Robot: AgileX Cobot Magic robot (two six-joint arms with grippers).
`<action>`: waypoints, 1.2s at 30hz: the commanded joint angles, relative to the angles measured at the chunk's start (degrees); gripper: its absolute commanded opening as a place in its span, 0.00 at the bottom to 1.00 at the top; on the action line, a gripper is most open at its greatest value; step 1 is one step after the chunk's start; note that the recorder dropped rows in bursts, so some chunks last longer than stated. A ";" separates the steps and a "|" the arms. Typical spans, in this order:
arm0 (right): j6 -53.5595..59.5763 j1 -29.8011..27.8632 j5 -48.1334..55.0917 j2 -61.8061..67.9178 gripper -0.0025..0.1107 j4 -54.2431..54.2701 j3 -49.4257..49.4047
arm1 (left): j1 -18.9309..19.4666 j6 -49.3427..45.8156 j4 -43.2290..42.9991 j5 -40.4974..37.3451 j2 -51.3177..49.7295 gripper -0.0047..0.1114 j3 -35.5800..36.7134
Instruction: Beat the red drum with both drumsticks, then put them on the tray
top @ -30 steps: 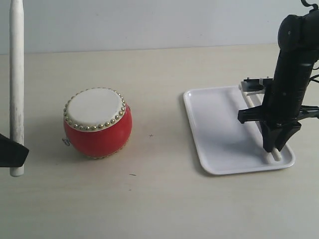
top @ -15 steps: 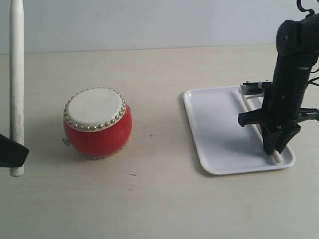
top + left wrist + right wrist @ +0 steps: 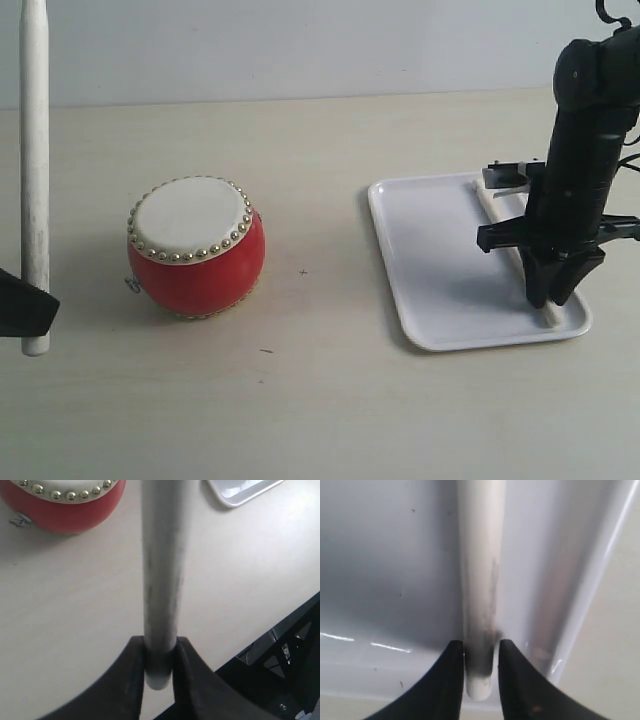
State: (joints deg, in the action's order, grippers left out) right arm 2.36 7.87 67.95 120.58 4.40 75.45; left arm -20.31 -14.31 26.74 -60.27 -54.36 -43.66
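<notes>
1. The right gripper had shifted a little, and its drumstick lay flat in the tray, along the rim farthest from the red drum.
2. Its jaws stood on both sides of that stick. They had let go of it.
3. The left gripper had not moved. It still pinched the other stick upright, left of the drum, so that one probably went to the tray next.

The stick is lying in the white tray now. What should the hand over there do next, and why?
Probably the right hand should lift straight up. Its drumstick already lies flat in the tray beside the rim, with the fingers on either side of its end, so nothing is left to carry.
</notes>
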 commanded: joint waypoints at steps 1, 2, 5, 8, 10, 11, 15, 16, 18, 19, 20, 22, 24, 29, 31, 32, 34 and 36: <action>1.11 -0.21 -0.70 -5.54 0.25 -0.50 0.31 | -0.31 0.09 0.89 0.25 0.34 0.04 0.34; 1.67 -0.21 -0.83 -7.04 0.25 -0.50 0.21 | -0.31 0.09 0.89 0.47 0.34 0.04 0.34; 4.04 -0.31 -8.45 -17.79 0.25 4.74 -4.31 | -0.31 0.09 1.64 2.18 0.34 0.04 0.34; 17.53 0.08 -17.70 -29.79 0.25 24.40 -14.34 | -0.31 -3.33 6.38 3.82 -0.78 0.04 2.11; 31.76 0.75 -19.72 -35.58 0.25 40.82 -22.12 | -0.31 -10.14 13.40 4.07 -3.38 0.04 4.56; 38.34 0.77 -19.66 -37.53 0.25 47.88 -24.37 | -0.31 -12.75 17.20 4.16 -4.82 0.04 5.53; 61.61 0.77 -7.91 -41.56 0.25 72.46 -32.86 | -0.31 -25.06 31.79 4.06 -10.60 0.04 6.95; 65.35 0.98 -4.37 -41.56 0.27 75.67 -33.75 | -0.31 -27.28 33.91 3.94 -12.00 0.04 6.95; 65.40 2.33 -4.53 -41.56 0.33 76.72 -33.91 | -0.31 -29.54 35.44 2.76 -13.52 0.04 6.95; 65.51 3.06 -4.83 -41.56 0.35 77.15 -33.91 | -0.31 -30.69 36.22 2.21 -14.09 0.04 6.95; 65.76 4.14 -5.26 -41.56 0.39 77.75 -33.91 | -0.31 -31.89 37.19 1.70 -14.62 0.04 6.95; 67.33 6.64 -5.70 -41.56 0.43 79.28 -33.91 | -0.31 -33.98 38.23 1.32 -15.17 0.04 7.03; 69.12 9.17 -7.13 -41.56 0.46 81.15 -33.91 | -0.31 -35.75 39.69 1.32 -15.68 0.04 7.03; 69.54 14.13 -15.42 -40.67 0.52 84.57 -33.91 | -0.31 -36.24 40.07 0.58 -15.68 0.04 7.03; 70.47 15.51 -15.64 -39.70 0.54 85.63 -33.91 | -0.41 -36.44 39.97 0.43 -15.68 0.04 7.03; 71.49 16.58 -15.64 -39.05 0.55 86.03 -33.91 | -0.41 -37.09 39.86 0.43 -15.68 0.04 7.03; 72.67 18.10 -15.91 -38.15 0.55 87.30 -33.91 | -0.41 -38.17 39.86 0.43 -15.68 0.04 7.03; 72.94 19.35 -16.13 -36.78 0.55 88.75 -33.91 | -0.41 -38.15 39.97 0.59 -15.68 0.04 7.03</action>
State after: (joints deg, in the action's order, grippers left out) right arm 73.66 25.60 52.61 82.27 90.67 41.63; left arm -20.31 -51.59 65.77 -59.37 -70.08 -36.92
